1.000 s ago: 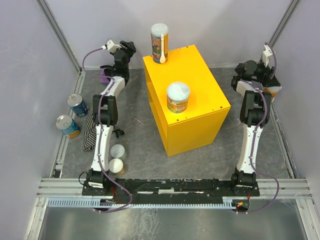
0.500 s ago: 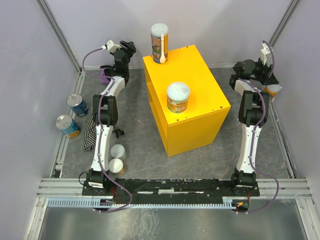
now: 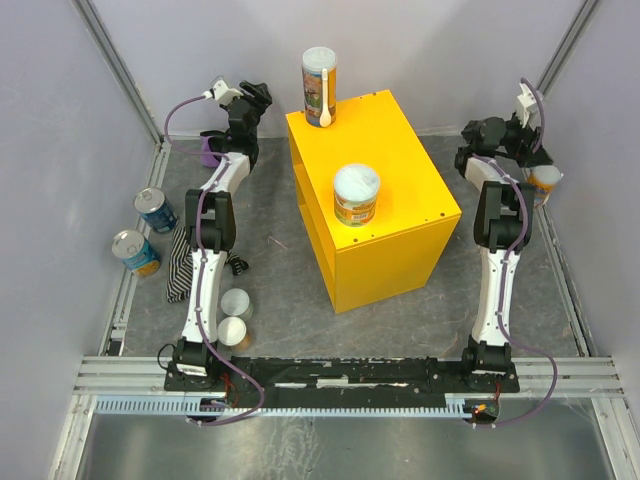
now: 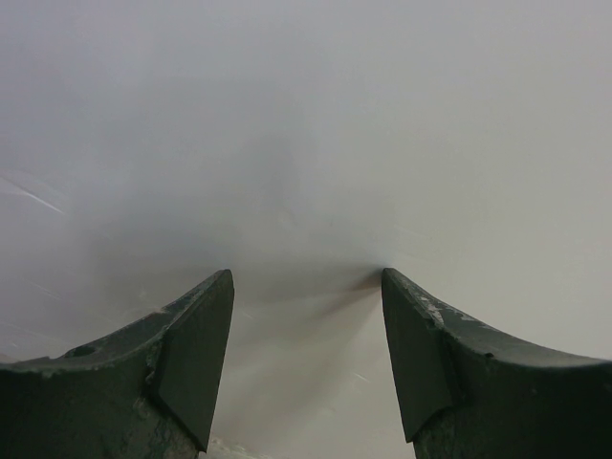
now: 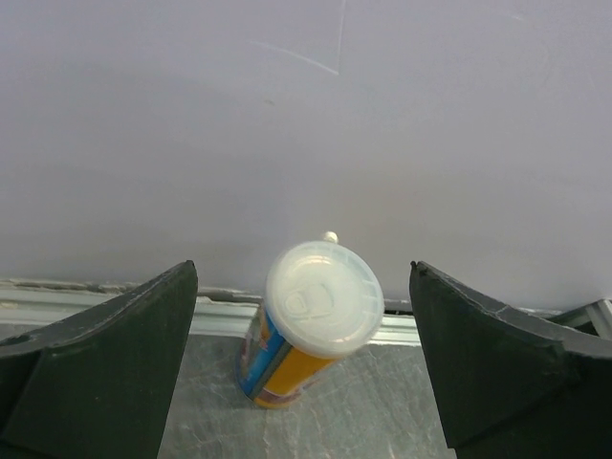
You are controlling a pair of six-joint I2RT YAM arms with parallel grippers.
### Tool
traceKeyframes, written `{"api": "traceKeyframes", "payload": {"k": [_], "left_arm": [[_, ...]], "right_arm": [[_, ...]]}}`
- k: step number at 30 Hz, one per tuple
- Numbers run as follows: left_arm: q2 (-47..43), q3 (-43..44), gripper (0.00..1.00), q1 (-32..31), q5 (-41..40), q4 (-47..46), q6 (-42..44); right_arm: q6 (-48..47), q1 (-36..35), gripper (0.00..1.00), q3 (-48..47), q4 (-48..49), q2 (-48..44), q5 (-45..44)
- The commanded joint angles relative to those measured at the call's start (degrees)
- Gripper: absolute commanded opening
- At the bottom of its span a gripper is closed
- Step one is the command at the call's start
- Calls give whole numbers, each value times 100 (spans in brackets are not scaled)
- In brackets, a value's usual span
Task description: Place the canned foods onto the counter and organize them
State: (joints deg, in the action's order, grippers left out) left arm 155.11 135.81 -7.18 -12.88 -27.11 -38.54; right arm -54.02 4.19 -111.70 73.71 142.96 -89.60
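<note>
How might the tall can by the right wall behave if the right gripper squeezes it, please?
The tall can looks rigid, so it should keep its shape. Narrow and upright, it may tip if nudged near its lid. Its round body would likely roll once down.

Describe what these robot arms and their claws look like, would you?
The left arm and right arm look alike: slim white segments linked by black joints, bolted to a black base rail. A thin purplish cable loops off each wrist and runs down the arm. Each gripper ends in two dark, wedge-shaped fingers. The left pair shows pale scuffs.
</note>
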Motion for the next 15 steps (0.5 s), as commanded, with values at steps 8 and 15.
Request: {"api": "traceKeyframes", "payload": {"k": [8, 15], "left_arm": [[-134, 15, 70, 6, 86, -4, -85], [-426, -209, 70, -17, 57, 145, -68]], "right_arm": [[-1570, -513, 100, -2785, 308, 1091, -1086], [1793, -866, 100, -1684, -4547, -158, 435]]}}
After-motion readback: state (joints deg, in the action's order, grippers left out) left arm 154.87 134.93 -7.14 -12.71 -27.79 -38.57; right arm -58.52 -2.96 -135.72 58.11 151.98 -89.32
